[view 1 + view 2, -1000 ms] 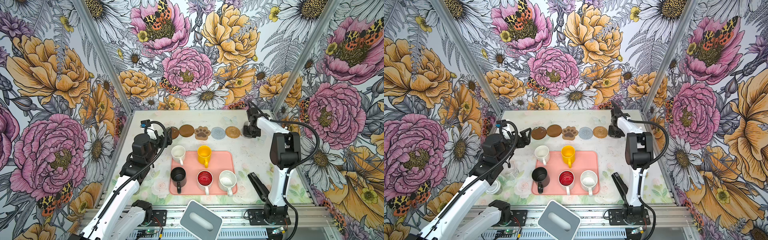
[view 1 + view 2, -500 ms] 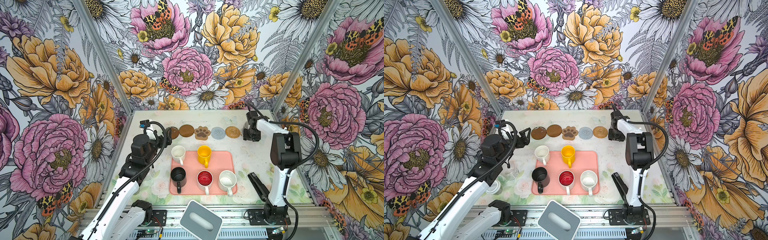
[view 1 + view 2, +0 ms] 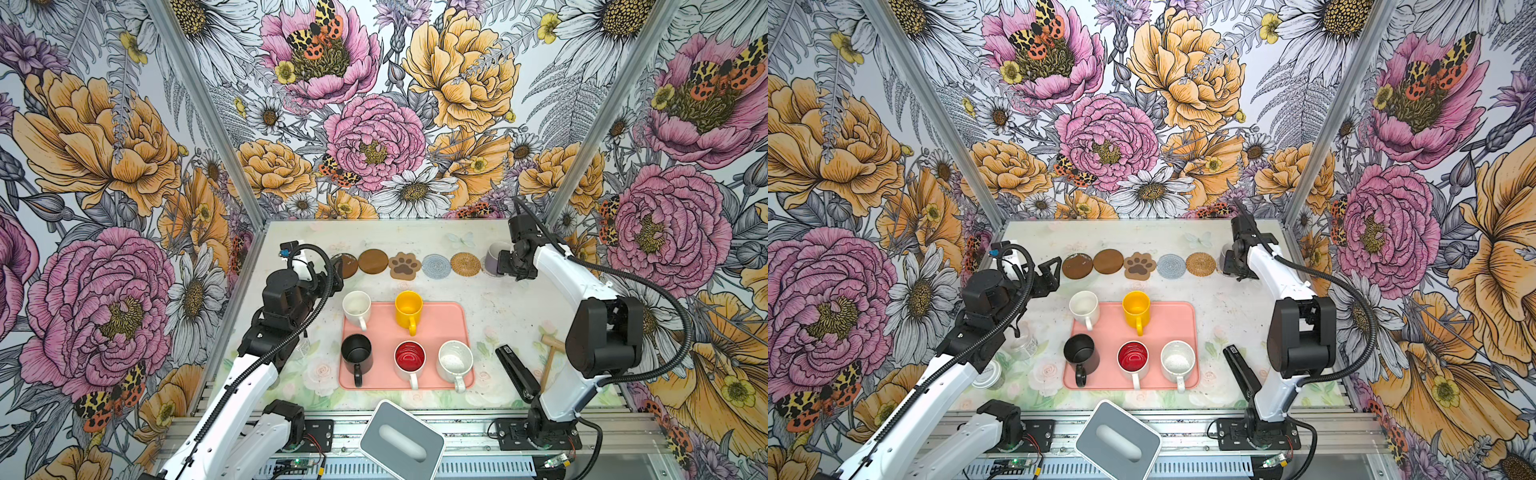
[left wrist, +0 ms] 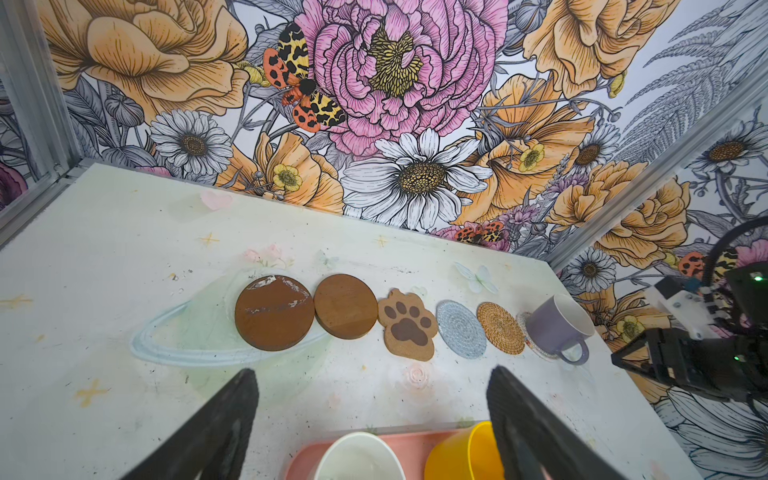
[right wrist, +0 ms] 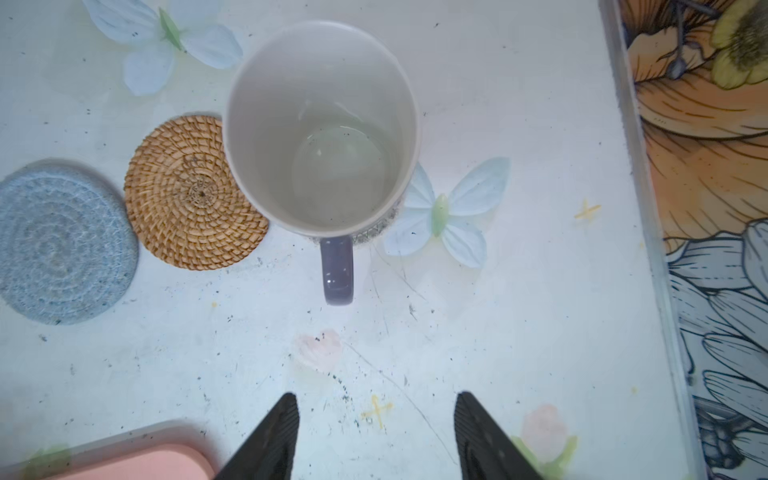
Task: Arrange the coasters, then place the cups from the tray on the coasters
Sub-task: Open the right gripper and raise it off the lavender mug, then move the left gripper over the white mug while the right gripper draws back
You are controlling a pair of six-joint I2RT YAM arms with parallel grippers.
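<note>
Presently, the right gripper [image 5: 377, 395] is seen parted and empty, just near of the lavender cup [image 5: 320, 124], which is set upright on the clear coaster [image 4: 523, 325] at the row's right end. The left gripper [image 4: 372, 371] is held wide and empty. Five cups [image 3: 409, 305] are borne by the tray [image 3: 449, 324].

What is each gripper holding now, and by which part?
Nothing. The right gripper is open, clear of the lavender cup; the left gripper is open and empty.

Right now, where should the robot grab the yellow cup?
The yellow cup stands upright on the tray, its handle sticking out toward the red-inside cup. So probably pinch the handle, coming down from above on that side.
</note>
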